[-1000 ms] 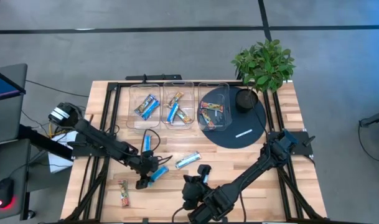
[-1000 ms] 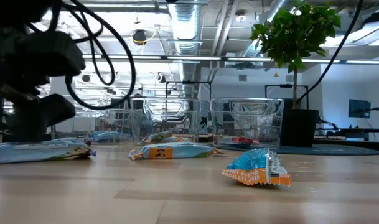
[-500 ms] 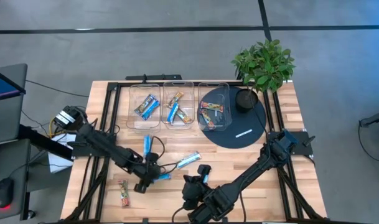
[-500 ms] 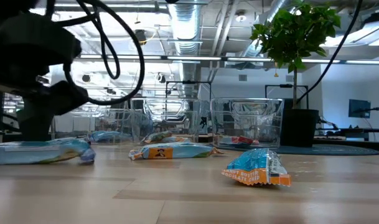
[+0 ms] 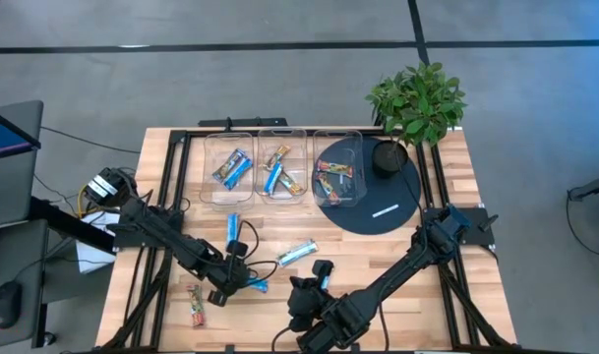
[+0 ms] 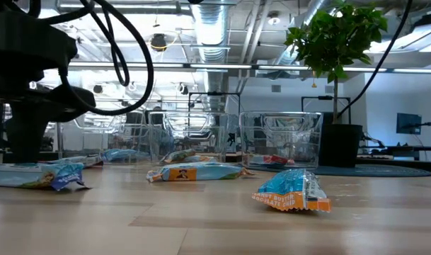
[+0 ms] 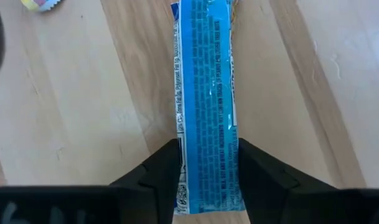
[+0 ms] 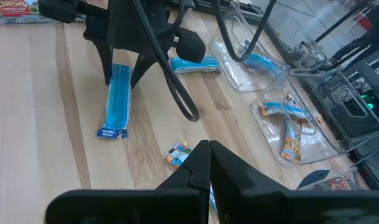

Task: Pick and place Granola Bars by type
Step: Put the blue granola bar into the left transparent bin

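Observation:
A bright blue granola bar [image 7: 205, 93] lies flat on the wood near the table's front left, also in the high view [image 5: 254, 285]. My left gripper [image 5: 230, 287] is closing on one end of it. Loose bars on the table are a blue one [image 5: 232, 228], a silvery-blue one [image 5: 297, 254], a blue one [image 5: 324, 270] and an orange-red one [image 5: 195, 303]. My right gripper [image 8: 209, 152] stands shut over the front middle of the table, holding nothing. My left gripper has the blue bar's two long edges [image 7: 184, 163] between its two fingers [image 7: 155, 177], at the end nearest the arm. The fingers come slanting down from the table's left and point along the bar. The bar lies flat on the table [image 7: 83, 112].
Three clear bins [image 5: 230, 167], [image 5: 281, 165], [image 5: 338, 172] stand in a row at the back, each with bars inside. A potted plant [image 5: 415, 103] stands on a dark round mat [image 5: 388, 202] at the back right. Bare wood lies along the front right.
My left gripper has turned and closed partway over the blue bar. The bar now lies straight between the fingers.

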